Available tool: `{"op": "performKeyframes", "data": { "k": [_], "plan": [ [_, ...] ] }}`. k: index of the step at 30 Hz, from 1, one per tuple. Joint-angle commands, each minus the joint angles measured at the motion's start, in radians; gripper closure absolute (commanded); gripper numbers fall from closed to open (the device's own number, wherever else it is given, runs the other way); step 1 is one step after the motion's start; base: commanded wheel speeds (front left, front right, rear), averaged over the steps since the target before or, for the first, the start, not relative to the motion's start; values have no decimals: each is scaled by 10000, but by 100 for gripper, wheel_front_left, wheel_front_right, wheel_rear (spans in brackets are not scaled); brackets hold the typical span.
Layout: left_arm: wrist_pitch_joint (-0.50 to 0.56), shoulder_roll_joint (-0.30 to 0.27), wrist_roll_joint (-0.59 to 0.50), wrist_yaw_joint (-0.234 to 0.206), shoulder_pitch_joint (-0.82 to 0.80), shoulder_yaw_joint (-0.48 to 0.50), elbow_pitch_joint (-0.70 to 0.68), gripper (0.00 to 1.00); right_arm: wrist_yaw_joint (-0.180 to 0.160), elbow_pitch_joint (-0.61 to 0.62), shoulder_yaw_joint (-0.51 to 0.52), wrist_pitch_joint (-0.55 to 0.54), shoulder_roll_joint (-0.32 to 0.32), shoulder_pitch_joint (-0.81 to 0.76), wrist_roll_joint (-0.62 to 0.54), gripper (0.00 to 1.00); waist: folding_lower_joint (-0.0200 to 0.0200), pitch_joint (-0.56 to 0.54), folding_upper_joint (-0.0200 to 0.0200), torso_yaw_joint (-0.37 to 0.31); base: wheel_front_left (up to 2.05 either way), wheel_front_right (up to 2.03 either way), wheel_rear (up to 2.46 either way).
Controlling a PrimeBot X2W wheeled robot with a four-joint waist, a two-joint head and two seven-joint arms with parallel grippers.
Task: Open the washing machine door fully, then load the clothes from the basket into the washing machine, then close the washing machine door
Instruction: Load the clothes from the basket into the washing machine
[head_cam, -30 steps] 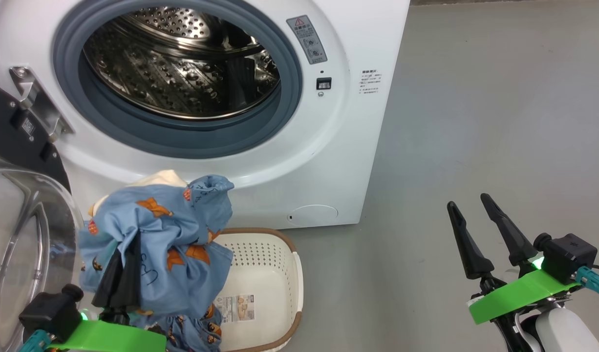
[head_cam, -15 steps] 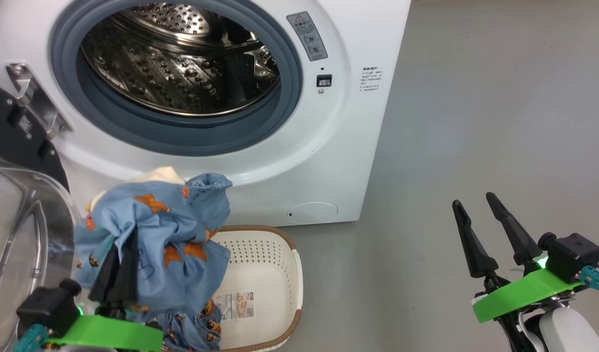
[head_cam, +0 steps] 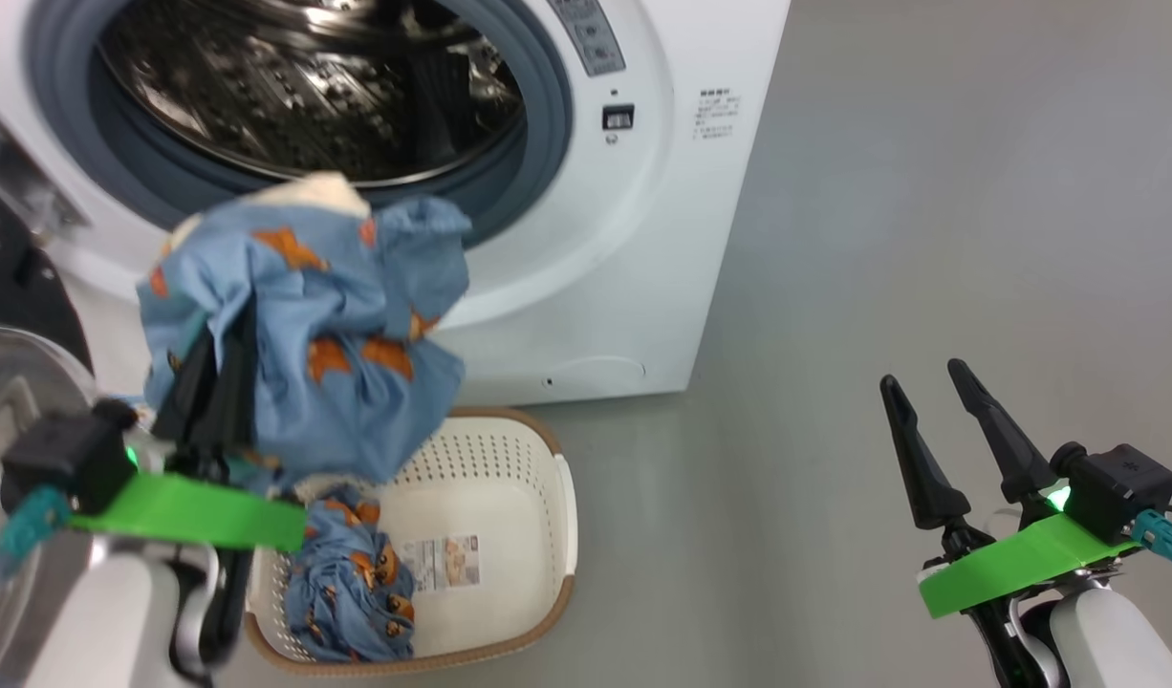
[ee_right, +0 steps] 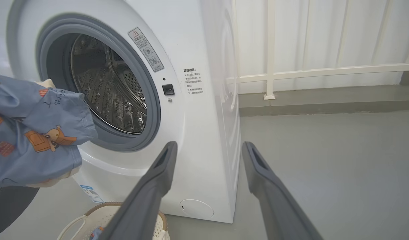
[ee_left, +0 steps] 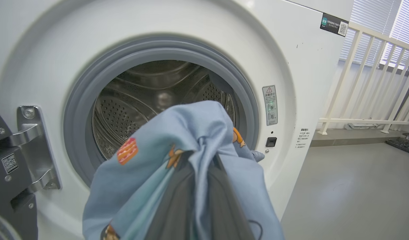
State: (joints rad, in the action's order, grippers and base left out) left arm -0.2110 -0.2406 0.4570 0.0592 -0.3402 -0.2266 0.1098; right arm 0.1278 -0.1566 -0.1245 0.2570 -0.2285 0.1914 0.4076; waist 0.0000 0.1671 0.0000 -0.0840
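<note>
Your left pincer (head_cam: 218, 377) is clamped on a bundle of the clothes (head_cam: 337, 315). The bundle is light-blue fabric printed with orange-brown cartoon figures, with a bit of cream cloth at its top. It hangs in the air in front of the lower rim of the washing machine (head_cam: 662, 239) opening, above the basket (head_cam: 564, 497). In the head view it overlaps the grey-blue gasket (head_cam: 538, 134). The right wrist view shows it outside the steel drum (head_cam: 299, 86).

The washing machine door (head_cam: 17, 287) stands swung open at the left, its black rim and clear glass bowl beside your left arm.

The basket stands on the grey floor (head_cam: 930, 191), just in front of the machine's base. A crumpled blue garment (head_cam: 352, 588) lies in its near left corner. A paper label (head_cam: 447, 562) shows on its bare bottom.

Your right pincer (head_cam: 921, 377) hovers over the floor, well to the right of the machine. Its two dark fingers are spread apart and hold nothing.
</note>
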Motion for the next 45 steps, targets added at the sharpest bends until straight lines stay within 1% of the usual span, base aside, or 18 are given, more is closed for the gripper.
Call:
{"op": "performKeyframes", "data": {
  "k": [1, 11, 16, 20, 27, 28, 39, 45],
  "plan": [
    [60, -289, -90, 133, -706, 318, -48, 100, 29, 304, -203, 48, -61, 368, -68, 0, 0, 420, 0, -176, 0, 0, 0],
    [-69, -473, -287, 436, -3252, 60, 1901, 100, 29, 626, -5, 48, 207, 845, -245, 0, 0, 1753, 0, -438, 0, 0, 0],
    [-220, -430, -212, 536, -4588, 46, 3318, 100, 29, 752, -18, 48, 302, 1071, -248, 0, 0, 2286, 0, -592, 0, 0, 0],
    [-321, -490, -188, 604, -5608, 3, 4387, 100, 29, 830, 9, 48, 440, 1251, -251, 0, 0, 2704, 0, -836, 0, 0, 0],
    [-415, -708, -268, 675, -7341, -222, 5846, 100, 29, 978, 53, 48, 667, 1352, -291, 0, 0, 3516, 0, -1231, 0, 0, 0],
    [-415, -708, -268, 675, -7341, -222, 5846, 100, 29, 978, 53, 48, 667, 1352, -291, 0, 0, 3516, 0, -1231, 0, 0, 0],
    [-413, -1108, -166, 710, -9693, -716, 7924, 100, 29, 1157, -21, 48, 1062, 1600, -314, 0, 0, 4522, 0, -1869, 0, 0, 0],
    [-480, -1495, -282, 713, -10779, -1040, 8288, 100, 29, 1169, -72, 48, 1268, 1572, -307, 0, 0, 4804, 0, -2312, 0, 0, 0]
  ]
}}
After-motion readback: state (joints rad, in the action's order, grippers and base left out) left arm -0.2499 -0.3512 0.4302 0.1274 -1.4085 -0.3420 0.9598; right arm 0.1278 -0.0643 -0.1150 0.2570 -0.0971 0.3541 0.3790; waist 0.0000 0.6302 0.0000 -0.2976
